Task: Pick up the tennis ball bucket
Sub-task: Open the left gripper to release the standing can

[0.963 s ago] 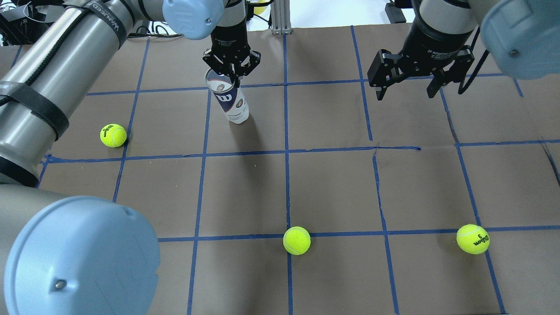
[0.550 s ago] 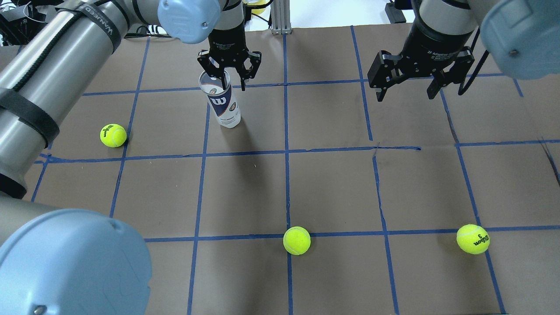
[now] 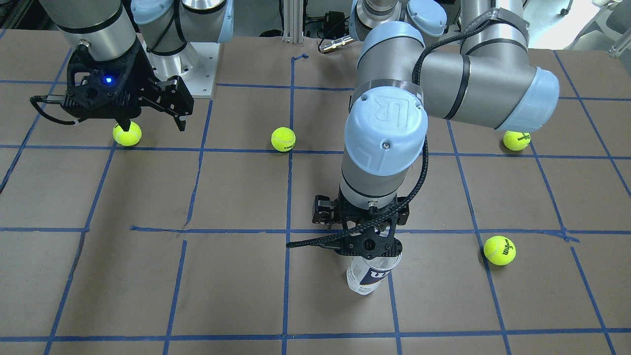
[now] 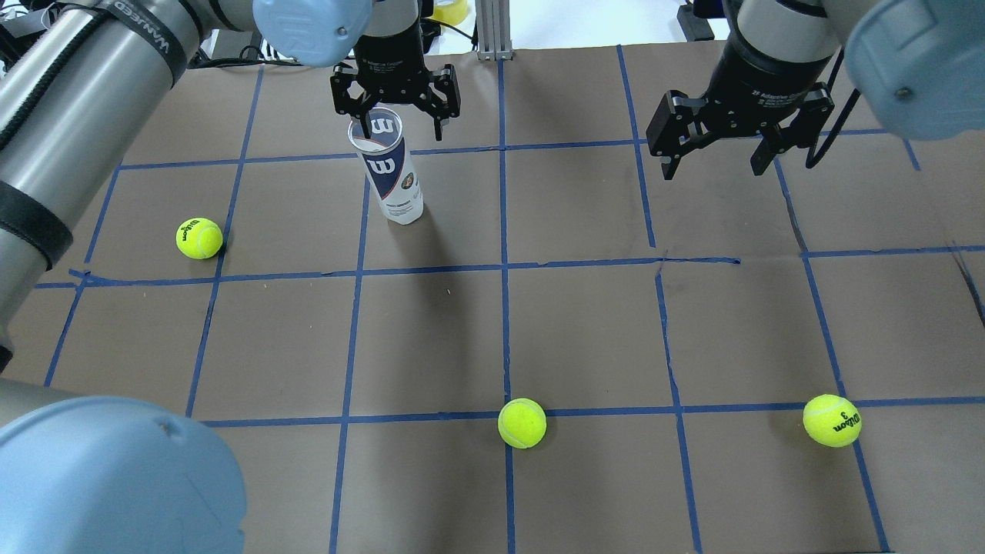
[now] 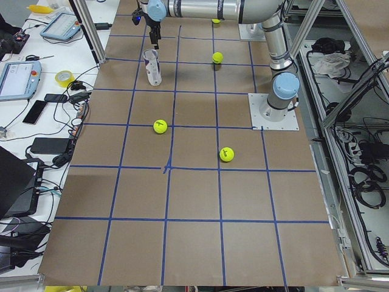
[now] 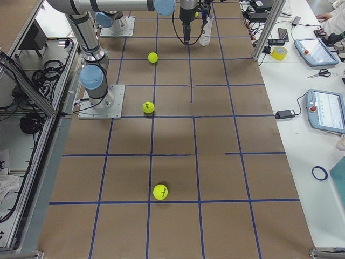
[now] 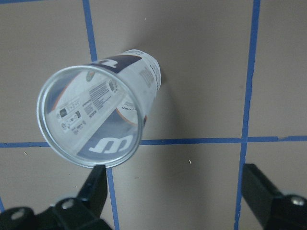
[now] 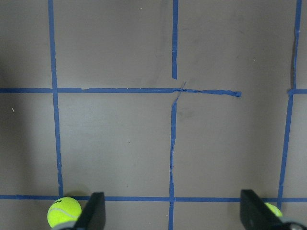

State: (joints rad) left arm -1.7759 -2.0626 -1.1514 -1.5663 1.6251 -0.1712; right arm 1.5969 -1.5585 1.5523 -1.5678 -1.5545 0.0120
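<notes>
The tennis ball bucket (image 4: pixel 391 175), a clear tube with a white and navy Wilson label, stands upright and open-topped on the brown table, slightly left of centre. It also shows in the front view (image 3: pixel 368 277) and the left wrist view (image 7: pixel 96 120). My left gripper (image 4: pixel 398 131) hangs open just above its rim, fingers spread wide and holding nothing. In the left wrist view the rim lies beside one finger (image 7: pixel 96 188). My right gripper (image 4: pixel 713 164) is open and empty, hovering over the far right of the table.
Tennis balls lie loose on the table: one at the left (image 4: pixel 199 238), one near the middle front (image 4: pixel 522 422), one at the right front (image 4: pixel 832 420). Another shows beside the left arm in the front view (image 3: pixel 516 140). Blue tape lines grid the table.
The left gripper was shut on the tilted bucket's rim. It has opened wide and pulled up and back. The bucket now stands upright on its own. The right arm has not moved.
</notes>
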